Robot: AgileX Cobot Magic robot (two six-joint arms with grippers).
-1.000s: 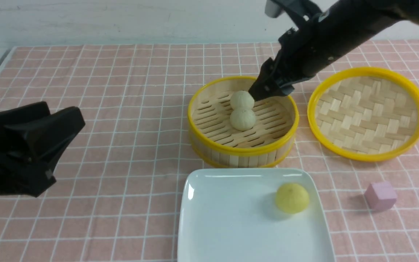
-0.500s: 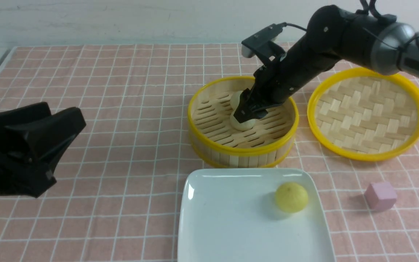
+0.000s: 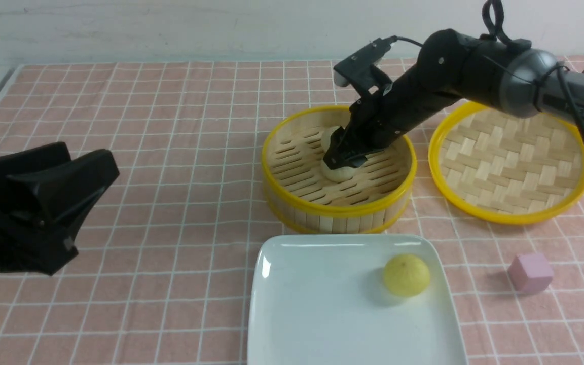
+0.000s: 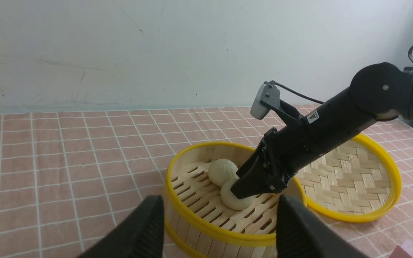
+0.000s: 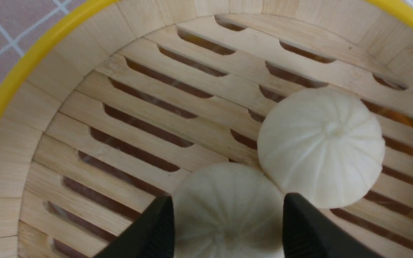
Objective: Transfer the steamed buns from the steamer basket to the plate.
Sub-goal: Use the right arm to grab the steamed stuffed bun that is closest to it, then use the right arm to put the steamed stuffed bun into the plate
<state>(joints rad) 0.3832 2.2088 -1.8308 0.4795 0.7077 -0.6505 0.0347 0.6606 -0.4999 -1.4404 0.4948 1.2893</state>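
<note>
Trouble, as I read it, lies in how the 2 off-white steamed buns sit touching each other inside the steamer basket [image 3: 292, 200]. My right gripper [image 3: 340, 162] is down in there with its jaws spread wide, 1 finger on each side of the near bun [image 5: 228, 211], and as far as I can see nothing is clamped or lifted yet. The finger nearest the far bun [image 5: 321, 147] sits right where the 2 meet, so closing could shove that neighbour aside or pinch both. Squeezed too hard, the near bun may dent. Held too lightly, it could slip out while clearing the basket's wall. The plate [image 3: 312, 304] lies just in front of the basket with the yellow bun [image 3: 406, 275] on it, so I would set down clear of that 1. My left gripper [image 3: 89, 156] hangs open and empty, well off to the side.
</note>
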